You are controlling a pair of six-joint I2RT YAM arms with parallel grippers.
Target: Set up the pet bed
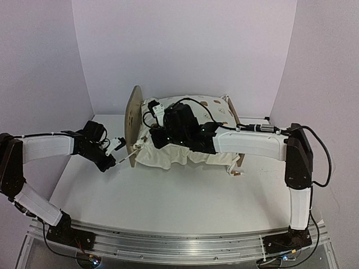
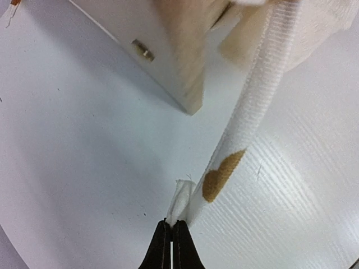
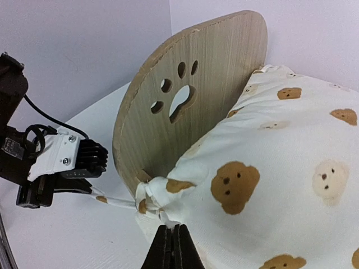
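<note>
Nearest of all, a metal rail (image 1: 179,242) along the near edge of the white worktop (image 1: 179,196) carries both arm bases, left and right. Farther in on the left, the left fingers (image 2: 171,242) are pressed together on the folded end of a cream tie string (image 2: 247,123). The string runs straight from them up and to the right, past the bed's light-wood corner leg (image 2: 188,73) (a small brass-coloured fitting (image 2: 144,50) shows in the wood beside it). One brown bear print sits on the string just beyond the fingertips. The string leads to a bunched knot (image 3: 157,196) of cream cloth at the near left corner of the pet bed (image 1: 133,120), just beside the rounded end board (image 3: 190,95) with its paw-shaped cut-out. The right arm reaches in from the right across the bed. The right fingers (image 3: 173,246) are closed, their tips against the underside of that knot; whether any cloth is pinched between them cannot be told. Beyond the knot swells the bear-print bedding (image 3: 269,168), plump on the frame, with a cream edge hanging over the near side. The bed itself stands on the worktop at the far middle, close to the back wall (image 1: 185,50), its paw board at the left end.
</note>
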